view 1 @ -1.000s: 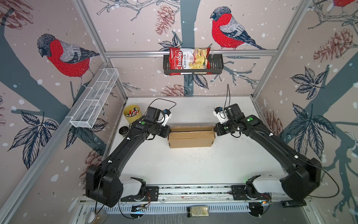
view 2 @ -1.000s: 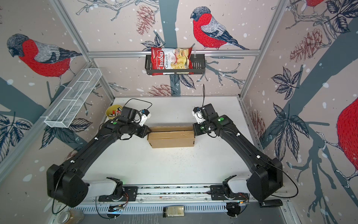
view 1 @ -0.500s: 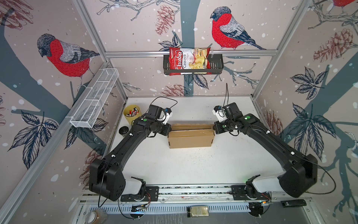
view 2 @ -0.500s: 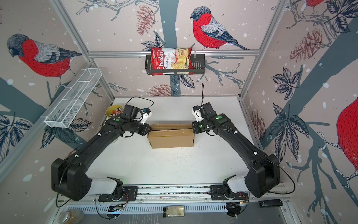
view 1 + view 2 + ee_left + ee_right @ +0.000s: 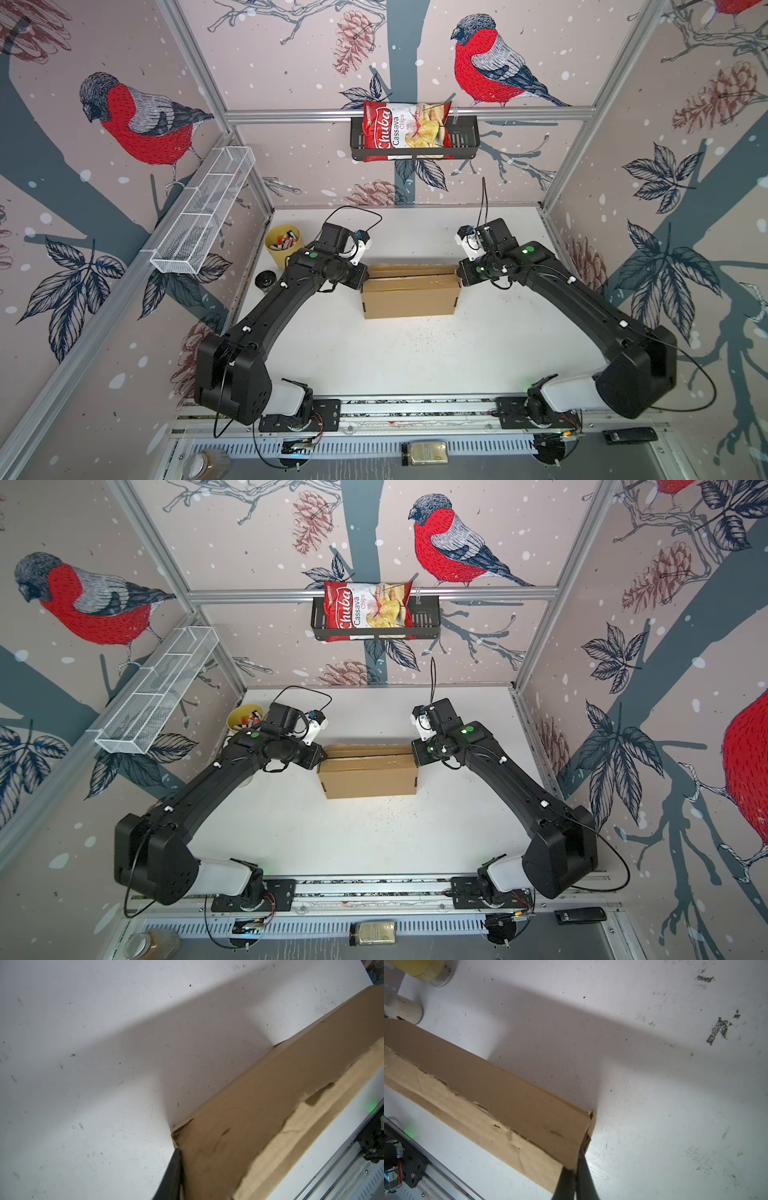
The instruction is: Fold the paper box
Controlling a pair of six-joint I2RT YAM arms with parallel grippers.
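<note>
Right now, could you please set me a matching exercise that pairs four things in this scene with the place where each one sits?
Things:
1. plain brown corrugated cardboard box
2. red bag of cassava chips
3. yellow round cup of markers
4. white wire-mesh tray

Places:
A. in the black wire basket on the back wall
B. hung along the left wall's metal rail
C. in the middle of the white table
D. at the back left of that table

Pairs: 1-C, 2-A, 3-D, 4-B
</note>
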